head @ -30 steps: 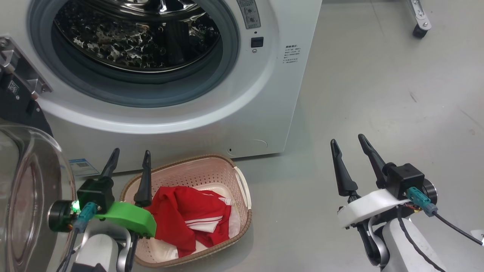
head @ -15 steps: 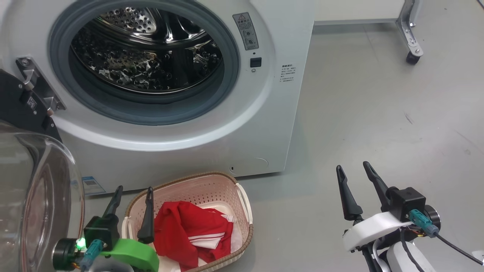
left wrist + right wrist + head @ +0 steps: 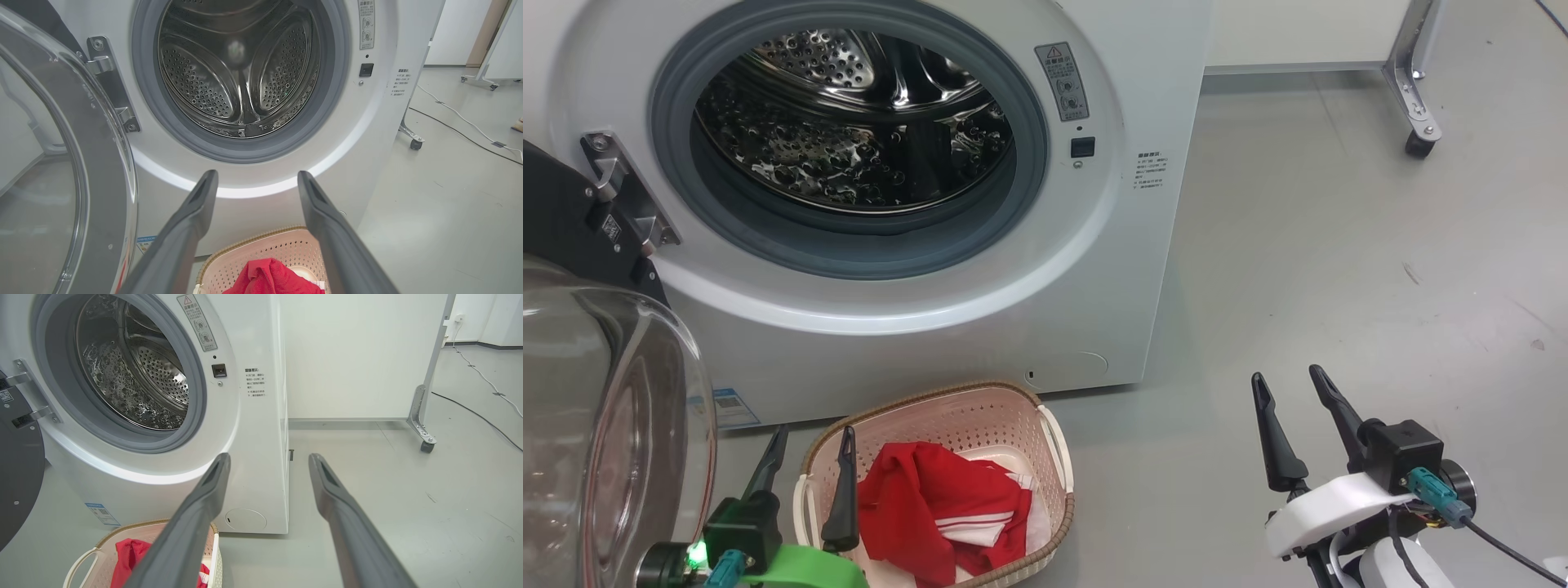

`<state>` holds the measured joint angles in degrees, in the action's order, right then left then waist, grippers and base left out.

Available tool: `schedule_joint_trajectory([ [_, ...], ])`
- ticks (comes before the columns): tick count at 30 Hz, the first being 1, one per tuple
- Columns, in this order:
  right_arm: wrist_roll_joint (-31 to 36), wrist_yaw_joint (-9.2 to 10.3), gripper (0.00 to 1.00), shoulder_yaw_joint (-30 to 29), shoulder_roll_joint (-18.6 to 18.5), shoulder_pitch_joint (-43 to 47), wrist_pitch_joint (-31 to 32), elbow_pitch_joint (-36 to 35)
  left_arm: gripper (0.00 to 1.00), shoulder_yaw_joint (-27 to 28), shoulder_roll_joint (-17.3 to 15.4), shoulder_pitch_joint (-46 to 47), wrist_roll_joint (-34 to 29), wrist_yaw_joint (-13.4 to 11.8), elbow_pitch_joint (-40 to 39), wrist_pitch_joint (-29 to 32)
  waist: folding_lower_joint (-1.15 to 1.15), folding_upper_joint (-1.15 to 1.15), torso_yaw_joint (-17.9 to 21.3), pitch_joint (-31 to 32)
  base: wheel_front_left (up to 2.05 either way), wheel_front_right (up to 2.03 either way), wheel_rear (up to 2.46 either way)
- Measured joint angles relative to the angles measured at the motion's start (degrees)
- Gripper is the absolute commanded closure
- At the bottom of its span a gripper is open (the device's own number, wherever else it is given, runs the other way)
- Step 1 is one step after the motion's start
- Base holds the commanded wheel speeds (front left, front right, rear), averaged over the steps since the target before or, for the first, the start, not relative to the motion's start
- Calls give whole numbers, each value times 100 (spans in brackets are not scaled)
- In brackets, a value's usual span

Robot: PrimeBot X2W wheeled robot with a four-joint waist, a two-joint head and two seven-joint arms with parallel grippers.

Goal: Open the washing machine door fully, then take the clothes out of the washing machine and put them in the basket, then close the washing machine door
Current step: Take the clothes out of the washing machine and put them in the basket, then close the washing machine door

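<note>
L gripper (image 3: 815, 430) by basket (image 3: 947, 392) of clothes (image 3: 915, 498), R gripper (image 3: 1286, 374) over floor (image 3: 1339, 245), both pointing fwd, jaws wide.

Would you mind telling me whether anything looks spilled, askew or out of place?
Nothing stands out: the red clothes lie bunched inside the basket, none on the floor; the drum of the washing machine looks empty, and its door stands open.

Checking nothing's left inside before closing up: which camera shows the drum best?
Left wrist view: it looks straight into the drum, back wall included; nothing visible inside. Head view sees it steeply from above; right wrist view obliquely from the side.
</note>
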<state>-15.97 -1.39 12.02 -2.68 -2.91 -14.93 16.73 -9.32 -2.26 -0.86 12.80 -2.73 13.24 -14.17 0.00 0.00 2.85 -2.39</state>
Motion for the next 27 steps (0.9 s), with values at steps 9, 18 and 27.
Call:
schedule_joint_trajectory([
  [9, 57, -5, 0, 13, 2, 69, 0, -45, 0, -23, -4, -146, 5, -34, -305, 57, 0, 0, 8, -20, 0, 0, 0],
  [18, 107, -7, 0, 16, 4, 88, 0, -66, 0, -37, -10, -288, 5, -87, -497, 160, 0, 0, 9, -46, 0, 0, 0],
  [27, 108, -7, 0, 15, 4, 88, 0, -73, 0, -64, -14, -333, 4, -112, -695, 252, 0, 0, -1, -54, -10, 10, 0],
])
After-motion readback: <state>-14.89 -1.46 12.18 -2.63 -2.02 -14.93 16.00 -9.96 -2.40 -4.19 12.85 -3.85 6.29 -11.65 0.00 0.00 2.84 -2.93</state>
